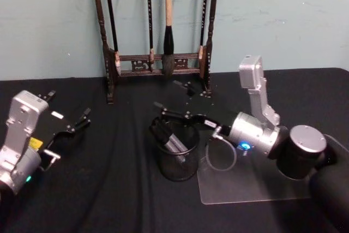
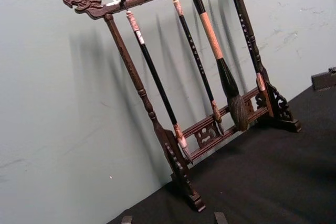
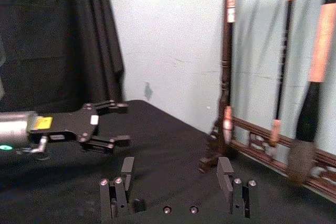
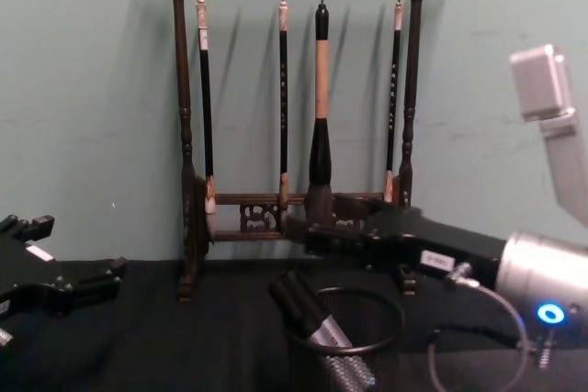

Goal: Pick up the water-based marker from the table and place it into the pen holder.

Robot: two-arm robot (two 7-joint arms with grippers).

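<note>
Already marker [image 1: 173, 141] in pen holder [image 1: 179, 168], below right claw [image 1: 166, 111].

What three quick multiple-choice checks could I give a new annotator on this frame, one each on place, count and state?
1. Where is the marker?
A. flat on the table
B. leaning inside the pen holder
C. hung on the brush rack

2. How many brushes hang on the rack?
A. two
B. four
C. six

3. How are the right gripper's fingers?
A. spread, empty
B. shut on the marker
C. shut on a brush

Key: 1 B, its dark cap sticks up past the mesh rim. 2 B, the chest view shows four hanging. 3 A, the right wrist view shows both fingers apart with nothing between.
</note>
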